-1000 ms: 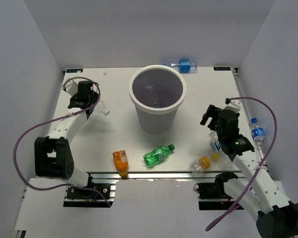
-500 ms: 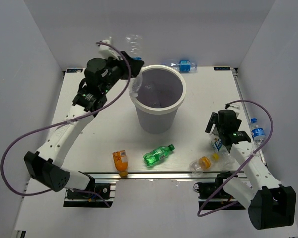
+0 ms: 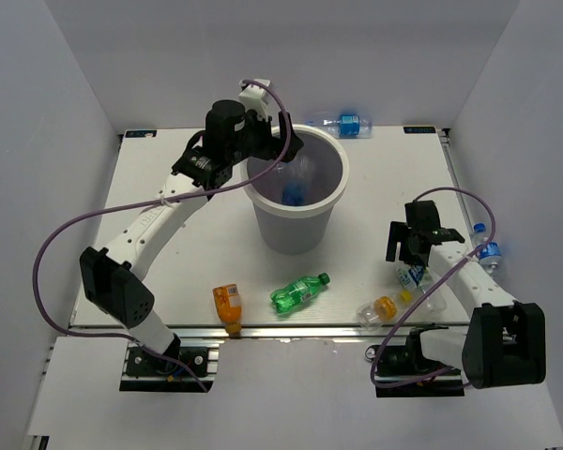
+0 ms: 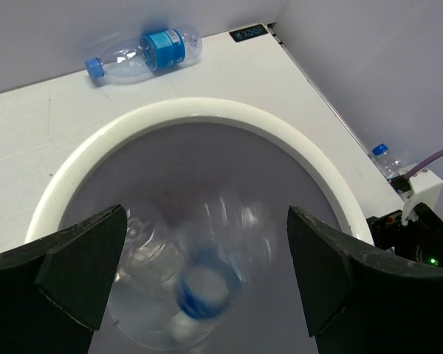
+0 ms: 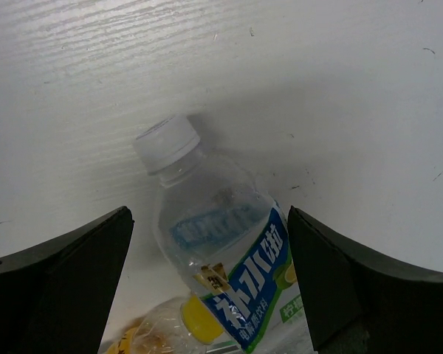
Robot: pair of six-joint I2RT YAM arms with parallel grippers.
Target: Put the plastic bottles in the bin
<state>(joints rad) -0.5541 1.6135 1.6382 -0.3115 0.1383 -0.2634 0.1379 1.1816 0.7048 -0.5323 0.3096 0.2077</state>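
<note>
My left gripper (image 3: 283,150) (image 4: 205,240) hangs open over the white bin (image 3: 296,232) (image 4: 207,110). Below its jaws a clear bottle with a blue band (image 4: 199,291) (image 3: 292,194) is a blur inside the bin, touching neither finger. My right gripper (image 3: 409,251) (image 5: 210,221) stands open over a clear, white-capped bottle with a blue label (image 5: 225,251) (image 3: 409,276), one finger on each side. Against that bottle lies a clear one with a yellow cap (image 3: 380,308) (image 5: 144,335). A green bottle (image 3: 298,292) and an orange bottle (image 3: 228,305) lie near the front edge.
A clear bottle with a blue label (image 3: 342,123) (image 4: 144,51) lies at the back wall behind the bin. A blue-capped one (image 3: 488,251) (image 4: 385,157) lies at the table's right edge. White walls close in three sides.
My left arm swung from the table's left rear up over the bin with a clear bottle, then opened; the bottle now drops inside. My right gripper has come down lower over the white-capped bottle.
</note>
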